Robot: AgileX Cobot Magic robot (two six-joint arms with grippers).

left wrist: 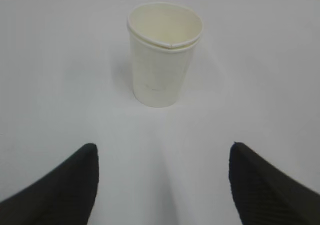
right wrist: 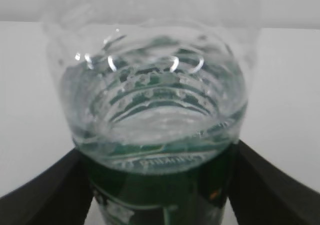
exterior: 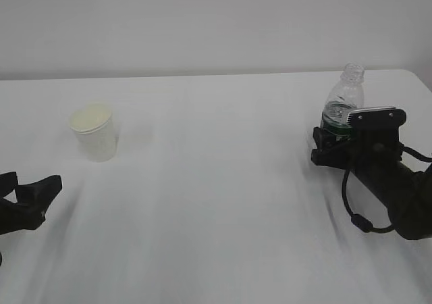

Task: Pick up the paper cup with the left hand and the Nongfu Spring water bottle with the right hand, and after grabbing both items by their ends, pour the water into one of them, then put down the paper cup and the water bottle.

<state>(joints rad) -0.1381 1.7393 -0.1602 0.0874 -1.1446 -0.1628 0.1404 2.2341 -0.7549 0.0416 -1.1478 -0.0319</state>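
Note:
The white paper cup [exterior: 94, 134] stands upright on the left of the table; in the left wrist view the paper cup [left wrist: 162, 55] is straight ahead and looks empty. My left gripper [exterior: 30, 188] sits low at the left edge, open, well short of the cup, with only bare table between its fingers [left wrist: 164, 147]. The capless Nongfu Spring water bottle [exterior: 344, 98] stands upright at the right with its green label low down. My right gripper [exterior: 334, 140] is open and straddles the bottle's labelled part [right wrist: 155, 195], a finger close on either side. Water [right wrist: 150, 130] fills the bottle's lower body.
The white table [exterior: 216, 203] stretches between the cup and the bottle with nothing on it. A plain pale wall runs behind. The table's right rear corner lies just beyond the bottle. The right arm's black cable [exterior: 351, 203] loops beside its wrist.

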